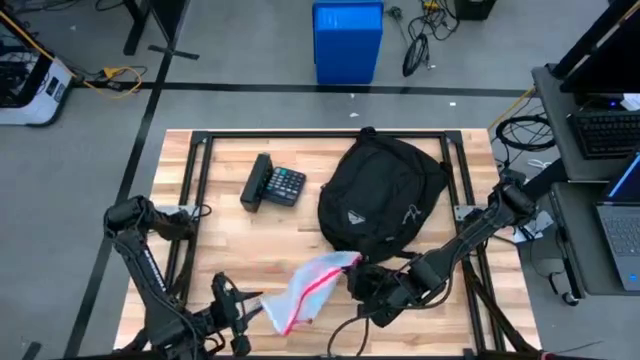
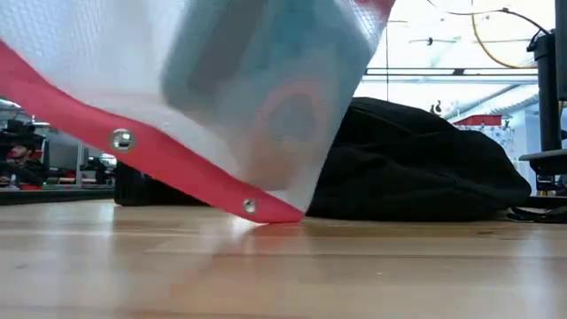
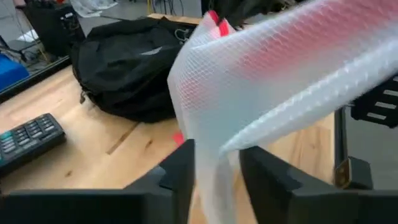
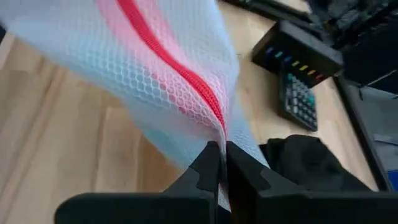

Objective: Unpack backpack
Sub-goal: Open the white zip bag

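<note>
The black backpack (image 1: 382, 198) lies flat on the middle of the wooden table, its white logo patch up. In front of it, toward the near edge, a white mesh pouch (image 1: 303, 290) with red trim and a bluish thing inside (image 2: 266, 62) hangs between my two grippers. My right gripper (image 1: 362, 282) is shut on the pouch's end nearest the backpack. My left gripper (image 1: 243, 308) is open around the opposite end. My left gripper has the pouch's bunched mesh end (image 3: 216, 163) between its two open fingers, coming level from the table's left side. One layer or several, I cannot tell. My right gripper pinches the pouch beside its red zipper edge (image 4: 219, 132) between its shut fingers, from the table's right side. The pouch sags between both grippers, and its lower red corner (image 2: 268, 213) reaches the table top.
A black calculator (image 1: 275, 185) lies left of the backpack. A black metal frame (image 1: 300, 135) runs around the table. Bare wood shows at the near left (image 1: 200, 270) and the near right (image 1: 450, 320).
</note>
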Tool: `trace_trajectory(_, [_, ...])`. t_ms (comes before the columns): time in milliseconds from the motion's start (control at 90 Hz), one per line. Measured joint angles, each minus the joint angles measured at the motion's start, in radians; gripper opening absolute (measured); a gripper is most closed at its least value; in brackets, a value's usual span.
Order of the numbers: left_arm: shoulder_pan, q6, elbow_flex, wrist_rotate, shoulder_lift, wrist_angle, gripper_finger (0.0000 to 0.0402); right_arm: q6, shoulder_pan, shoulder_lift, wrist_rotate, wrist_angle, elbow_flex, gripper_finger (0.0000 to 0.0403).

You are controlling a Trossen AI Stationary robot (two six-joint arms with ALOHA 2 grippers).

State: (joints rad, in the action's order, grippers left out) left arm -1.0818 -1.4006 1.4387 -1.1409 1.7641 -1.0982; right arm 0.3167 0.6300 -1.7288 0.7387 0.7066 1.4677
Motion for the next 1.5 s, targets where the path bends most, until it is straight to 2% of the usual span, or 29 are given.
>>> trace_trajectory(222, [-0.003,0.029,0.000,-0.012,0.000,0.028,0.0211,-0.005,-0.008,0.033,0.024,-0.042,0.000,0.0000])
trace_trajectory(356, [-0.003,0.076,-0.002,-0.012,0.000,0.069,0.0229,-0.019,-0.008,0.038,0.032,-0.060,0.000,0.0000])
trace_trajectory(522, [-0.001,0.086,-0.054,0.006,0.000,0.207,0.0247,-0.022,-0.008,0.038,0.045,-0.057,0.000,0.0000])
trace_trajectory(711, [-0.001,0.214,-0.091,0.031,0.002,0.343,0.0273,-0.017,-0.008,0.038,0.045,-0.052,0.000,0.0000])
trace_trajectory(922, [0.003,0.407,-0.091,-0.058,0.002,0.448,0.0279,0.032,-0.017,0.038,0.016,-0.027,0.000,0.0000])
trace_trajectory(1211, [0.027,0.660,-0.091,-0.066,0.002,0.622,0.0279,0.113,-0.017,0.038,0.014,0.045,0.000,0.0000])
trace_trajectory(1500, [0.029,0.710,-0.091,-0.068,0.002,0.656,0.0278,0.118,-0.023,0.037,0.013,0.046,0.000,0.0000])
